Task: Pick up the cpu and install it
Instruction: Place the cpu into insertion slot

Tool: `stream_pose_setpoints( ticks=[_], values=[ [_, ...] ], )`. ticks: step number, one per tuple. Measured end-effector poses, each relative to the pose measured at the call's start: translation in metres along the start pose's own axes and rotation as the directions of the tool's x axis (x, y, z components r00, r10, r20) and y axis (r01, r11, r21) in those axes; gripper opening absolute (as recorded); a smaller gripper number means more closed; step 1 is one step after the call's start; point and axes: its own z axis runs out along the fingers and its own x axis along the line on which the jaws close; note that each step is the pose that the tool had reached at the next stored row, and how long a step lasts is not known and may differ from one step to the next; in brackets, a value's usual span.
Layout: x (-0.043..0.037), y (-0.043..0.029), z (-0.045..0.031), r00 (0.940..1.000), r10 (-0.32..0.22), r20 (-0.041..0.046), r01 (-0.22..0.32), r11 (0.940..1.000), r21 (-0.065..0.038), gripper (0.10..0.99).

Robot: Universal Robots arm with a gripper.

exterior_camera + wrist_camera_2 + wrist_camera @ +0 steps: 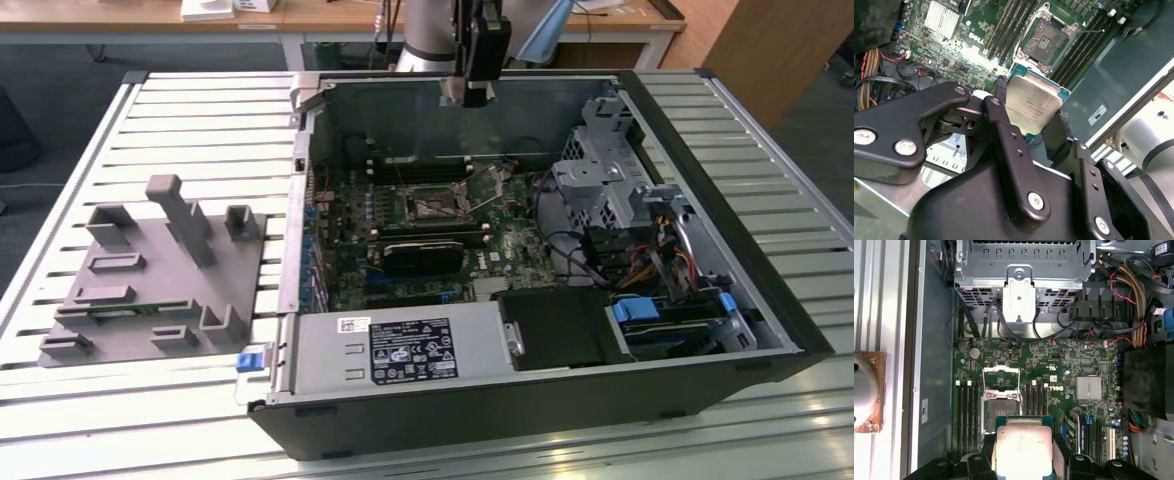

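Slatted metal table [174, 130]; wooden desk [334, 15] behind; dark floor [54, 65]; wooden cabinet [761, 50] at exterior view's right

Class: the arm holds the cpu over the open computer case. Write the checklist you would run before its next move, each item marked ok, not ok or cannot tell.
1. Silver-topped square cpu clamped in the black gripper: ok.
2. Metal-framed cpu socket on the green motherboard open and empty: ok.
3. Cpu low enough to release: not ok; it hangs high over the open black computer case.
4. Cpu's corner mark matched to socket: cannot tell.
5. Brown cable bundle clear of socket: ok; it lies away at the board's edge.
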Motion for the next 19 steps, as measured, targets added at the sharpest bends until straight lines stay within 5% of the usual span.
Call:
stream_pose_setpoints(
  ticks=[11,19],
  values=[
    [-0.0001,-0.0004,0.0054,1.0000,-0.001,-0.0001,0.001,1.0000,0.000,0.533],
    [-0.0002,-0.0012,0.0176,1.0000,-0.001,-0.0002,0.001,1.0000,0.000,0.533]
  ],
)
